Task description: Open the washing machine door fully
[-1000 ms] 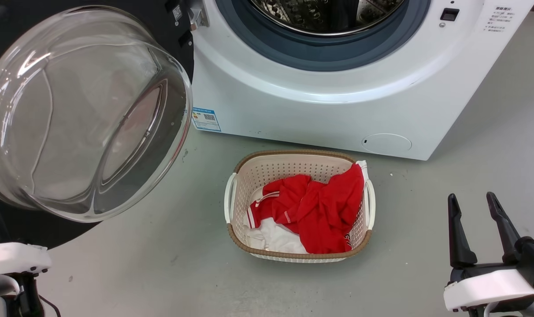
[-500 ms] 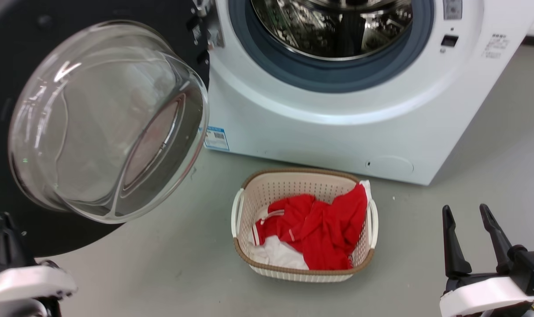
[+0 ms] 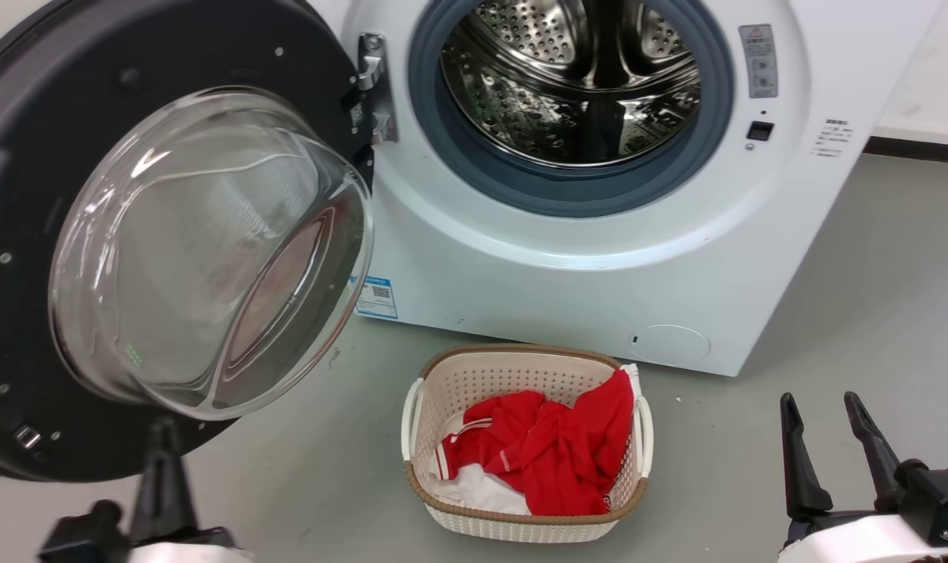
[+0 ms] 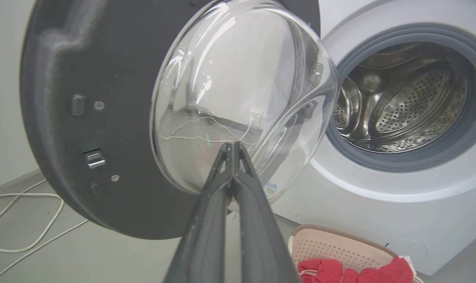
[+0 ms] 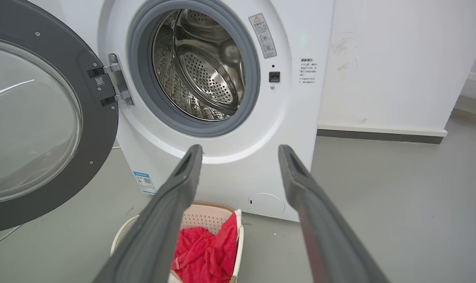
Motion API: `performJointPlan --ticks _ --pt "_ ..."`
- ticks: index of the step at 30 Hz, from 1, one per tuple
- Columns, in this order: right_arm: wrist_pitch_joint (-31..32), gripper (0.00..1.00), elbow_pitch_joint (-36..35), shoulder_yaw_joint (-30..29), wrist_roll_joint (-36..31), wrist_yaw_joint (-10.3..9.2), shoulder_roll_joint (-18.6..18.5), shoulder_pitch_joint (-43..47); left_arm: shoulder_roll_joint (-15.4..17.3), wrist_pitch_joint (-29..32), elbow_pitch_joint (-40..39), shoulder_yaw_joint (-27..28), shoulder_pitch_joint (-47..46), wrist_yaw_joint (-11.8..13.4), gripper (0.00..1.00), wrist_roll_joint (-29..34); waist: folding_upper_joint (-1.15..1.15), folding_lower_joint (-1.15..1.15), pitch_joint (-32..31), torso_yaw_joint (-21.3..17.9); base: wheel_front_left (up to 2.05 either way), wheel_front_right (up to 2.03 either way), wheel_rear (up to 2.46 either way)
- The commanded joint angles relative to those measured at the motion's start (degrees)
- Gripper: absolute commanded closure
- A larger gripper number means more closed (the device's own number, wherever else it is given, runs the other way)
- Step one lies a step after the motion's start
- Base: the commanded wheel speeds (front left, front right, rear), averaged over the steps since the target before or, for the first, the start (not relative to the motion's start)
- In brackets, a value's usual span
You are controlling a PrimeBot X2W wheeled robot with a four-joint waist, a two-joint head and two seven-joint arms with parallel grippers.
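Observation:
The washing machine door (image 3: pixel 169 55) stands swung out to the left of the white washing machine (image 3: pixel 560 266), its black rim and clear glass bowl facing me. It hangs on a hinge (image 3: pixel 371 86), and the steel drum (image 3: pixel 583 86) is exposed. My left gripper (image 3: pixel 162 438) is shut on nothing, low in front of the door's bottom rim. In the left wrist view the left gripper (image 4: pixel 232 146) points at the lower glass of the door (image 4: pixel 104 78); I cannot tell whether it touches. My right gripper (image 3: pixel 820 403) stands open at the lower right, well clear of the machine. In the right wrist view the right gripper (image 5: pixel 240 151) is open before the machine (image 5: pixel 100 118).
A beige laundry basket (image 3: pixel 521 363) holding red and white clothes (image 3: pixel 544 457) sits on the grey floor in front of the machine. A white cable (image 4: pixel 26 220) lies on the floor left of the door. A white wall with a dark baseboard (image 5: pixel 379 135) runs to the machine's right.
The head camera has tilted up, so the whole picture has slid down and more of the drum shows. My left gripper's shut fingers have moved to the right below the door. The right gripper stays open.

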Motion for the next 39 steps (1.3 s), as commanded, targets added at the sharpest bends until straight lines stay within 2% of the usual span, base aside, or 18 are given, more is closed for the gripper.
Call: performJointPlan --ticks 1,5,6,7,8,9,14,23,39 --pt "-0.25 0.00 0.19 0.02 0.11 -0.04 0.09 0.51 -0.20 0.01 -0.20 -1.36 0.27 -0.10 1.00 0.59 0.00 0.01 -0.11 -0.76 0.00 0.00 0.00" --pt "-0.15 0.00 0.59 0.00 -0.15 -0.04 0.09 0.14 -0.26 0.06 0.35 -4.77 -1.45 -0.54 1.00 2.46 0.00 0.01 -0.16 -2.75 0.00 0.00 0.00" --pt "-0.14 0.00 0.69 -0.14 -0.30 -0.04 0.09 0.04 -0.18 0.08 0.81 -5.29 -2.08 -0.69 0.93 2.63 0.00 0.01 -0.15 -3.24 0.00 0.00 0.00" --pt "-0.15 0.00 0.79 -0.17 -0.37 -0.04 0.09 -0.06 -0.09 0.07 1.10 -5.71 -2.62 -0.90 0.56 2.87 0.00 0.01 -0.16 -3.77 0.00 0.00 0.00" --pt "-0.14 0.00 0.87 -0.17 -0.54 -0.04 0.09 -0.15 -0.07 0.06 1.51 -6.23 -3.14 -0.97 0.07 3.13 0.00 0.01 -0.15 -4.33 0.00 0.00 0.00" --pt "-0.19 0.00 0.90 -0.31 -0.66 -0.04 0.09 -0.25 -0.06 0.04 1.81 -6.63 -3.73 -0.94 0.00 3.39 0.00 0.01 -0.13 -4.84 0.00 0.00 0.00" --pt "-0.24 0.00 1.19 -0.25 -0.97 -0.04 0.09 -0.63 0.54 0.05 4.33 -8.02 -6.08 -1.17 0.00 4.32 0.00 0.01 -0.37 -7.56 0.00 0.00 0.00" --pt "-0.22 0.00 0.72 0.98 -1.19 -0.04 0.09 -1.16 1.88 0.01 7.38 -8.31 -7.86 -0.04 0.00 5.62 0.00 0.01 -0.56 -11.38 0.00 0.00 0.00" --pt "-0.19 0.00 -0.34 0.85 -1.15 -0.04 0.09 -0.18 3.20 0.25 9.42 -8.55 -8.37 0.97 0.00 5.65 0.00 0.01 -1.20 -12.32 0.00 0.00 0.00"
